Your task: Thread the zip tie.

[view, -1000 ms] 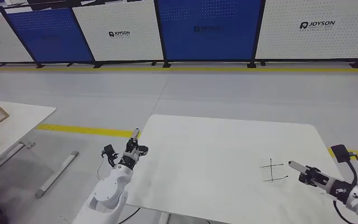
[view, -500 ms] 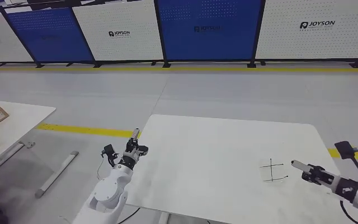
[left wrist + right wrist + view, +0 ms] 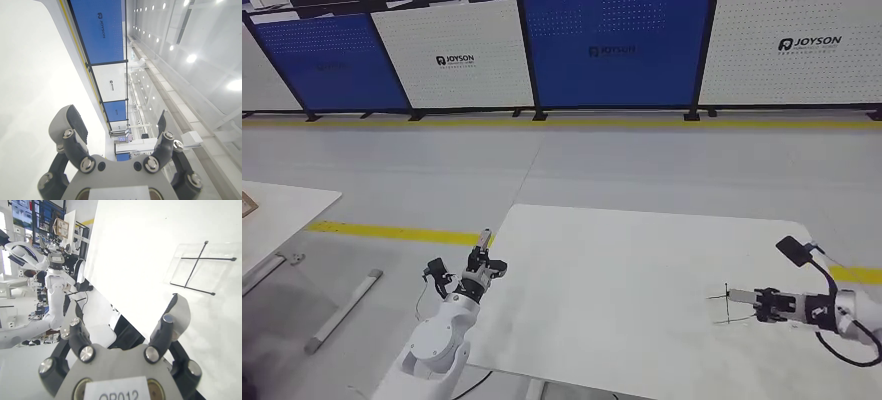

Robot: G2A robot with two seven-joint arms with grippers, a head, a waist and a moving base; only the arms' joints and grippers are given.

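Note:
Three black zip ties [image 3: 196, 260] lie on a clear sheet [image 3: 208, 275] near the right end of the white table [image 3: 622, 280]. Two of them cross, and the third [image 3: 192, 288] lies along the sheet's edge. In the top view the zip ties [image 3: 728, 297] are thin dark lines. My right gripper [image 3: 741, 299] is just to the right of them, well above the table. It [image 3: 125, 303] is open and holds nothing. My left gripper [image 3: 483, 240] is at the table's left edge, far from the ties. Its own view shows it [image 3: 117, 113] open and holding nothing.
The table's left edge runs beside my left gripper, with bare floor beyond it. Blue and white panel walls [image 3: 612, 50] stand far behind. A second white table [image 3: 282, 215] sits off to the left.
My right arm has swung in from the table's right edge towards the zip ties, and its gripper now sits right beside them. The left arm has not moved.

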